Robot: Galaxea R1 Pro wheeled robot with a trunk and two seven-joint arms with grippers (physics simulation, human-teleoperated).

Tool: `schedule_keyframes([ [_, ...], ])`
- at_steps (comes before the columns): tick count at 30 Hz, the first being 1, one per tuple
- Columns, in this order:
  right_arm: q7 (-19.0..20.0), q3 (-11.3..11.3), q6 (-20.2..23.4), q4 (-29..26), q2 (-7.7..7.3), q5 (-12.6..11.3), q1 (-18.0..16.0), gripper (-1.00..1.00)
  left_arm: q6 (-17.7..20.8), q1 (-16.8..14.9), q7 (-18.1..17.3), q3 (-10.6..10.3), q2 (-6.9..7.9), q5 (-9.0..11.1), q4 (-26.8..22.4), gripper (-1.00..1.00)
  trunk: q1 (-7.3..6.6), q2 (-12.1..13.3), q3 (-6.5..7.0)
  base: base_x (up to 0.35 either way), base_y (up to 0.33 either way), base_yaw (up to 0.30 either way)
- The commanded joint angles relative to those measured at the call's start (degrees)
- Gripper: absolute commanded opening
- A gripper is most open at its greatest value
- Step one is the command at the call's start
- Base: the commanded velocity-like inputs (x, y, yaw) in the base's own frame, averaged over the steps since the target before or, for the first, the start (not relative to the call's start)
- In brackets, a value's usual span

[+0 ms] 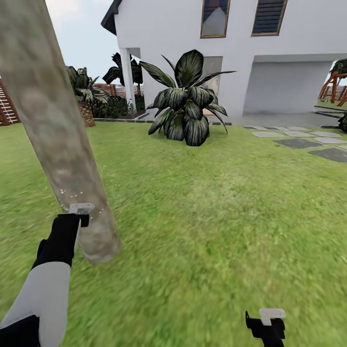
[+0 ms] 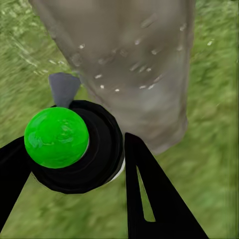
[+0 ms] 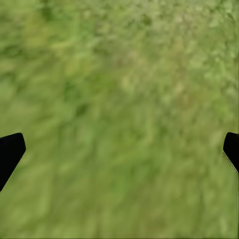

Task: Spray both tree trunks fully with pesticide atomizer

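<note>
Left hand (image 2: 74, 164) clamped round pesticide atomizer (image 2: 74, 147), green cap up, nozzle aimed at tree trunk (image 1: 58, 140) just beside, presumably for short-range spraying | pesticide (image 2: 124, 69) specks sparse on bark; coverage judged partial | right hand (image 3: 119, 149) spread wide, idle over lawn (image 1: 217, 207) | open grass to right; house (image 1: 231, 53) well apart

Tree trunk (image 1: 58, 140): leaning at the head view's left, rising from the lawn (image 1: 207, 212).
Left gripper (image 2: 74, 164): sitting just before the trunk's base, its jaws closing around the atomizer (image 2: 74, 147).
Pesticide (image 2: 119, 69): lying on the lower bark.
Right gripper (image 1: 266, 324): hanging over the lawn at lower right, jaws standing wide apart.
Shrub (image 1: 185, 99): standing behind, before the house (image 1: 231, 53).
Paving stones (image 1: 308, 142): lying at right.
</note>
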Motion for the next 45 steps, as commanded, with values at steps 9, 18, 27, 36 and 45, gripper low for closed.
schedule_keyframes([
  [9, -0.25, -0.28, -0.11, 0.07, 0.01, 0.60, -0.06, 1.00, 0.17, 0.48, 0.03, 0.42, 0.16, -0.14, -0.06, -1.00, 0.02, -0.02, -0.05, 0.175, -0.220, 0.071],
  [18, -0.25, -0.28, -0.11, 0.09, 0.01, 0.60, -0.03, 1.00, 0.15, 1.58, 0.10, 1.68, 1.94, -0.14, 0.03, -1.00, 0.02, -0.02, -0.05, 0.204, -0.215, 0.275],
  [27, -0.25, -0.28, -0.11, 0.06, 0.01, 0.60, -0.03, 1.00, 0.15, 2.58, 0.03, 1.41, 1.45, -0.14, 0.14, -1.00, 0.02, -0.02, -0.05, 0.109, -0.239, 0.090],
  [36, -0.25, -0.28, -0.11, 0.08, 0.01, 0.60, -0.04, 1.00, 0.15, 2.62, 0.04, 1.16, 1.29, -0.14, 0.57, -1.00, 0.02, -0.02, -0.05, 0.095, -0.259, 0.086],
  [45, -0.25, -0.28, -0.11, 0.05, 0.01, 0.60, -0.05, 1.00, 0.15, 2.62, 0.04, 1.18, 1.16, -0.14, 0.81, -1.00, 0.02, -0.02, -0.05, 0.211, -0.224, 0.273],
])
